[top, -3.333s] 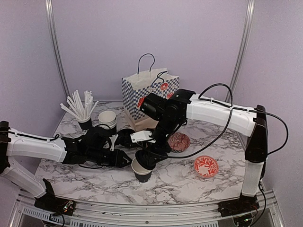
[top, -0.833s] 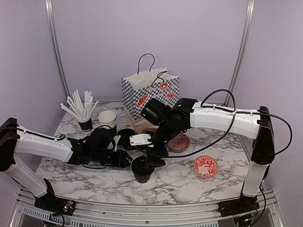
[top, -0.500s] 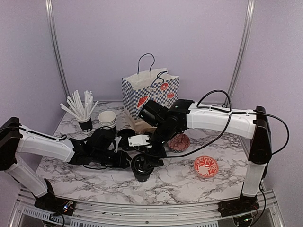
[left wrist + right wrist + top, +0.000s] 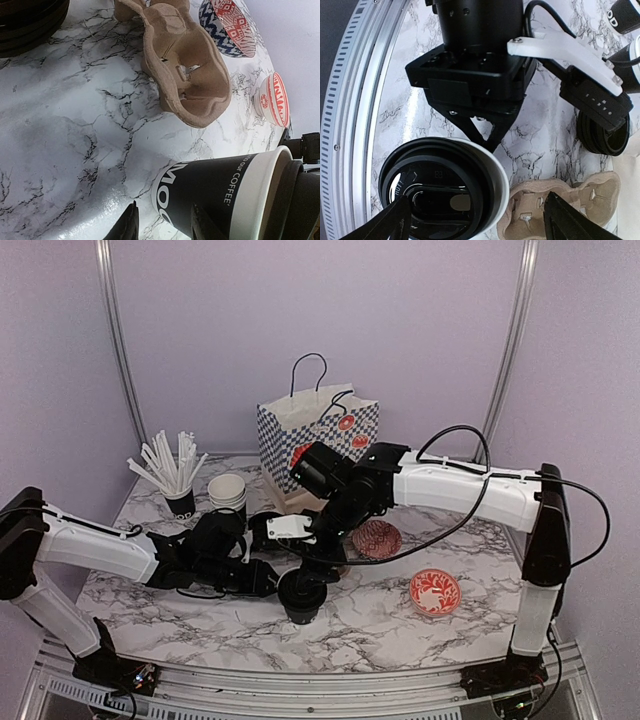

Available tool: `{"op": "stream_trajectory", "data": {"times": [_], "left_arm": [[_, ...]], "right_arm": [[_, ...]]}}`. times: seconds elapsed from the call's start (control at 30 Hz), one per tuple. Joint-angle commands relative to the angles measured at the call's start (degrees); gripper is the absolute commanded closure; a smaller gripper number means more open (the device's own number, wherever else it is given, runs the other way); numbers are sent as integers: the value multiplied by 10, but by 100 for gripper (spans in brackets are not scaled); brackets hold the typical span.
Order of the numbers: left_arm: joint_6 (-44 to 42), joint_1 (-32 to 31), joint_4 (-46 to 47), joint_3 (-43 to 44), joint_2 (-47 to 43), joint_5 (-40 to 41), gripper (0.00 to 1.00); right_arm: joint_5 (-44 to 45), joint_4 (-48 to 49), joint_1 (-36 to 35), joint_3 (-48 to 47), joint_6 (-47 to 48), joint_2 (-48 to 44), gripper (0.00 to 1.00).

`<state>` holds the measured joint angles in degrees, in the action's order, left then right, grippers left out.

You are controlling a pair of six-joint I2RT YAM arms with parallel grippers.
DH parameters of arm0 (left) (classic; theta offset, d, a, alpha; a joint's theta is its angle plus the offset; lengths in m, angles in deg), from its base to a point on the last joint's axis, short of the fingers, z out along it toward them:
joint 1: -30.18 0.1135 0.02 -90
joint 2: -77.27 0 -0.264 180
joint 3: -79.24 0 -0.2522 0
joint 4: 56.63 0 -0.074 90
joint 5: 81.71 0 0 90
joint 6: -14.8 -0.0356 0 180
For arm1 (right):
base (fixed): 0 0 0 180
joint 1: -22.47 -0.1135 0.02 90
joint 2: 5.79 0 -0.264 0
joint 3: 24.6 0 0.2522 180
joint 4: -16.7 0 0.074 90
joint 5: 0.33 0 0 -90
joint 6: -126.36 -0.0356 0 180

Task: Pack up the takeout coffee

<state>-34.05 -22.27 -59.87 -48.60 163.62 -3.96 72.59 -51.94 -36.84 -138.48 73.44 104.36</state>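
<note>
We see the takeout coffee cup [image 4: 300, 602] standing upright near the front of the tabletop [image 4: 420, 635], at about 6 o'clock from the cardboard carrier [image 4: 187, 75], with a black lid [image 4: 432, 195] lying on its rim. The right claw [image 4: 477, 212] hangs just above the lid, spread wide and holding nothing. The left claw [image 4: 164, 216] reaches in from the cup's 9 o'clock side. Its 2 fingers [image 4: 129, 225] stand partly apart low against the cup wall, and we cannot tell whether they grip the cup or only rest beside it. We judge the lid to be the main risk. A white band shows beside it in both wrist views, and we cannot tell whether it is snapped down all round. If it is only resting there, it could pop off when the cup is lifted. The right claw also sits close enough that a sideways pull-away might catch the lid's edge and tip the cup toward 3 o'clock, where the red bowl [image 4: 435, 591] lies. If the left claw merely leans on the wall, a further push could slide or topple the cup. The carrier looks light, so pressing the cup into 1 of its pockets may shove it toward the paper bag [image 4: 310, 430] at 12 o'clock.
</note>
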Motion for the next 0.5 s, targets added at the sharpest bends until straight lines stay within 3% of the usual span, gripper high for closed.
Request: {"op": "stream_trajectory", "data": {"times": [0.0,0.47], "left_arm": [[-8,2,16,3,3,-9,64],[-8,1,17,-3,-3,-8,64]], "right_arm": [[16,3,8,-30,-14,14,11],[54,11,18,-50,-36,34,16]]}}
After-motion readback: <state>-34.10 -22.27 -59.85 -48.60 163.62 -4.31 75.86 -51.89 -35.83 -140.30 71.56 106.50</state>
